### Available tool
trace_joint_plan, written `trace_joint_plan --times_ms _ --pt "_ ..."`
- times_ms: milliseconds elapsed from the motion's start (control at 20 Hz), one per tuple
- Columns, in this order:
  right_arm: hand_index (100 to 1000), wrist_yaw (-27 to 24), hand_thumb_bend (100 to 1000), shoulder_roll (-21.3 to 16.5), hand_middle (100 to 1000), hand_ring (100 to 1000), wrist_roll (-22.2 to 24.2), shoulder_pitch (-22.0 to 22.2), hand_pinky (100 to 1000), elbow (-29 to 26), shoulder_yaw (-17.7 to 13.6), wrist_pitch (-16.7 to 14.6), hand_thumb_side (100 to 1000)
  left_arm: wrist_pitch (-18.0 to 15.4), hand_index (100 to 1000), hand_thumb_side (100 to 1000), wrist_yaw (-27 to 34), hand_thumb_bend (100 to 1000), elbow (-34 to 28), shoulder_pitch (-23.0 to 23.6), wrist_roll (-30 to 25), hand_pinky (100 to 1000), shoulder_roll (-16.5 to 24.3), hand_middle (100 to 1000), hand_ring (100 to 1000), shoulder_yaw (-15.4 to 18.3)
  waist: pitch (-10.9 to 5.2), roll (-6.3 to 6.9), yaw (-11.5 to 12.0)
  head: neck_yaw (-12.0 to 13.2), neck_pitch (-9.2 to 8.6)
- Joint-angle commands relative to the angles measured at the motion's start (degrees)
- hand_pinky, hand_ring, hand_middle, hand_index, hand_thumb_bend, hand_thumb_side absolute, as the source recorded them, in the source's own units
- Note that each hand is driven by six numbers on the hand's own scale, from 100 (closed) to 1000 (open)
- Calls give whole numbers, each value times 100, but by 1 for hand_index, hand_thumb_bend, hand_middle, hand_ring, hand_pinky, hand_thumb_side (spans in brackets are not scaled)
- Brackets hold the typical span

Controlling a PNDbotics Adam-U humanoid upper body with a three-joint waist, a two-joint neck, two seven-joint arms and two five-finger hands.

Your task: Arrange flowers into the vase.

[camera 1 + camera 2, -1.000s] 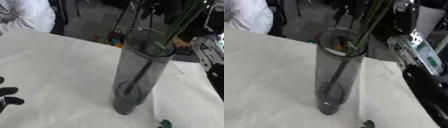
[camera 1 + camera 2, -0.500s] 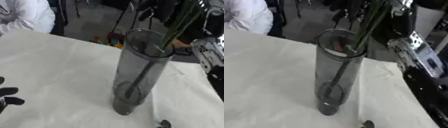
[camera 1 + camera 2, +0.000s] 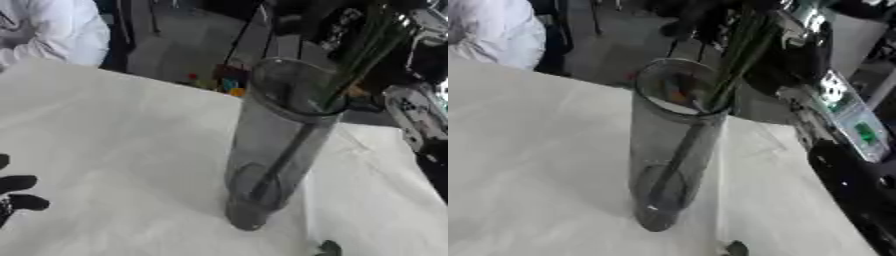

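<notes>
Green scrap [image 3: 329, 247]: small dark-green bit lying on the cloth at the near edge, just right of the vase foot. Cannot make out what it is; possibly a dropped leaf.

Left hand [image 3: 16, 192]: only dark fingertips show at the lower left edge, well apart from the vase. They look relaxed and hold nothing; idle.

Table cloth [image 3: 114, 140]: white, slightly creased, under everything.

Vase [image 3: 278, 150]: tall, smoky, clear cylinder, upright on the cloth near the middle of the view. Narrow foot, tall body.

Stems [image 3: 682, 160]: green flower stems already inside the vase, running from the bottom up past the far-right rim, leaning right. Blooms are out of view above.

Right hand [image 3: 802, 47]: up at the top right beside the upper stems. Grip is hidden among dark parts; cannot tell whether its fingers are closed on the stems.

Risk 1: the stems bear on one side of the rim; a sideways pull from above would lever the tall vase over.

Risk 2: lifting with stems caught could drag them back out.

Risk 3: the right forearm [image 3: 846, 150] passes near the vase; a swing inward could knock it.
</notes>
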Motion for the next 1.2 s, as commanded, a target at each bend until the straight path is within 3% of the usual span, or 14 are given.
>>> trace_joint_plan --times_ms 50,400,850,1200 --pt "746 87 100 -234 597 918 58 -43 885 -119 -43 -46 948 2 940 1000 13 324 -102 -34 -4 545 31 715 657 0 -175 58 -19 -6 -69" --pt "760 183 100 -255 603 929 144 -9 893 -111 -37 -60 952 7 940 1000 15 325 -102 -36 -7 545 30 715 657 -4 -176 58 -36 11 -79" --pt "842 386 100 -291 680 997 123 35 953 -78 -57 -127 963 7 940 1000 20 326 -102 -37 -20 545 29 716 657 -6 -183 58 -68 12 -77" --pt "876 561 100 -332 707 1000 126 79 972 -5 -75 -181 982 22 940 1000 19 325 -102 -20 -27 546 30 716 657 -4 -202 58 -88 11 -75"
